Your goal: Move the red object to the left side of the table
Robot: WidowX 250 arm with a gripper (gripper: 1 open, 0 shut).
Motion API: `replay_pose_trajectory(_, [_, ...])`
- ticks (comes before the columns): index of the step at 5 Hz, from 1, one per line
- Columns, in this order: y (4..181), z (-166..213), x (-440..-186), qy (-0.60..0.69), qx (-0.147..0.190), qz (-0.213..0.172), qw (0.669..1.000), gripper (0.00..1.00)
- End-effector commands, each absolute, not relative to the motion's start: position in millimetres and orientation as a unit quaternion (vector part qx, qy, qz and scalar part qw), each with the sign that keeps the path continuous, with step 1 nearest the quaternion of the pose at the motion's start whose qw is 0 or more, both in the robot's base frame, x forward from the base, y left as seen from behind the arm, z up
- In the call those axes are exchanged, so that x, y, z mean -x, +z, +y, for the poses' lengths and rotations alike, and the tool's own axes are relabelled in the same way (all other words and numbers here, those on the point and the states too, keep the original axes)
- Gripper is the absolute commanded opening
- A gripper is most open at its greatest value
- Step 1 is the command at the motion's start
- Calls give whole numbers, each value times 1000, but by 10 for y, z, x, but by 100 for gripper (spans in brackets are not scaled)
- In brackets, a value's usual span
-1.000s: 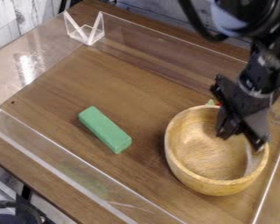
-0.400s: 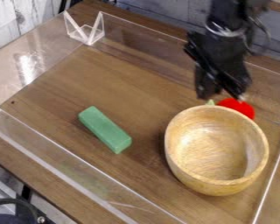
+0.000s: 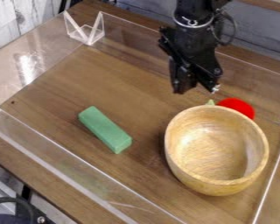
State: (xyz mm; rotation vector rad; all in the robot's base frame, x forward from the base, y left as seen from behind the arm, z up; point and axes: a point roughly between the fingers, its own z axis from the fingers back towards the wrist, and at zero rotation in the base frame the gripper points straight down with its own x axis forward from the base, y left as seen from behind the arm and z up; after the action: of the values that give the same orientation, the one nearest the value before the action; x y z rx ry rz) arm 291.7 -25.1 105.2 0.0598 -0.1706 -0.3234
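The red object (image 3: 237,108) lies on the table (image 3: 119,79) at the right, just behind the far rim of the wooden bowl, its light-green part towards the gripper. My gripper (image 3: 196,86) hangs above the table to the left of it, pointing down. Its fingers are open with nothing between them, and there is a small gap between them and the red object.
A big wooden bowl (image 3: 178,131) stands at the front right. A green rectangular block (image 3: 105,129) lies left of it. Low clear acrylic walls (image 3: 60,166) edge the table, and a clear folded stand (image 3: 84,28) sits at the far left corner.
The gripper has risen from the bowl's far right rim and moved left. The red object, hidden behind it a second ago, now shows behind the bowl and stays put.
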Motion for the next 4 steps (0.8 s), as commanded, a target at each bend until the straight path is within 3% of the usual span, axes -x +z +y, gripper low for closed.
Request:
replay_pose_trajectory(1, [1376,-297,-2997,-136,-38,-125,982,0])
replay_pose_trajectory(3, [1322,-686,-2720,-183,-14,-119,976,0])
replay_pose_trajectory(4, [1329,-563,-2655,-183,-14,-117,976,0])
